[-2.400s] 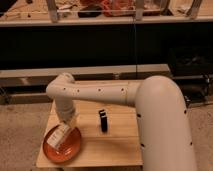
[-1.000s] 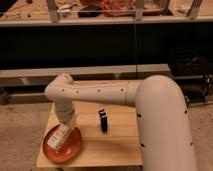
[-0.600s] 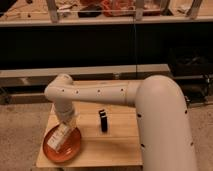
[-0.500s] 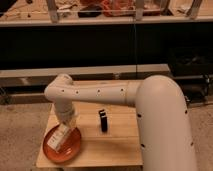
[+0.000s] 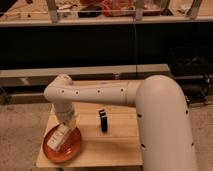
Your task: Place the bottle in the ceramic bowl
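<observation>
The orange-red ceramic bowl [image 5: 67,149] sits on the left front of the small wooden table [image 5: 117,145]. The small white bottle [image 5: 59,138] lies tilted over the bowl's middle, its lower end close to or on the dish. My gripper [image 5: 66,125] comes down from the white arm [image 5: 100,93] onto the bottle's upper end and is mostly hidden by the wrist. It still holds the bottle.
A small black upright object [image 5: 103,121] stands at the table's middle, right of the bowl. My large white arm segment [image 5: 162,125] covers the table's right side. Dark shelving [image 5: 100,45] runs behind the table. Speckled floor surrounds it.
</observation>
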Available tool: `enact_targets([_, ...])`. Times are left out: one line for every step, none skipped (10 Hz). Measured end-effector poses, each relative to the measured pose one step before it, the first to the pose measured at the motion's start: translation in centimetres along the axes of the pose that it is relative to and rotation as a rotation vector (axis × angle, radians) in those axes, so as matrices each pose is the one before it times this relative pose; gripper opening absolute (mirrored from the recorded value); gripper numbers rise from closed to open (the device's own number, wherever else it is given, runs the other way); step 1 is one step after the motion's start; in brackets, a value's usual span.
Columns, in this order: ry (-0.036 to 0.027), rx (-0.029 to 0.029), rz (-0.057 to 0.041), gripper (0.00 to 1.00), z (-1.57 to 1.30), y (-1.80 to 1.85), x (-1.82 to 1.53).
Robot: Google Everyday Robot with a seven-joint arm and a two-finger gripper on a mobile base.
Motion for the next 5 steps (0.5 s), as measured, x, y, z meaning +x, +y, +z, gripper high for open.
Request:
enact_targets([0.00065, -0.00009, -0.00088, 0.17, 0.013, 0.015, -0.011])
enact_targets([0.00064, -0.00002, -0.00126, 0.17, 0.000, 0.011, -0.032])
enact_targets([0.00040, -0.00024, -0.00173, 0.15, 0.036, -0.003, -0.054])
enact_targets([0.00143, 0.00074, -0.00138, 0.11, -0.011, 0.003, -0.038])
enact_targets([0.00123, -0.00047, -0.00125, 0.11, 0.046, 0.023, -0.031])
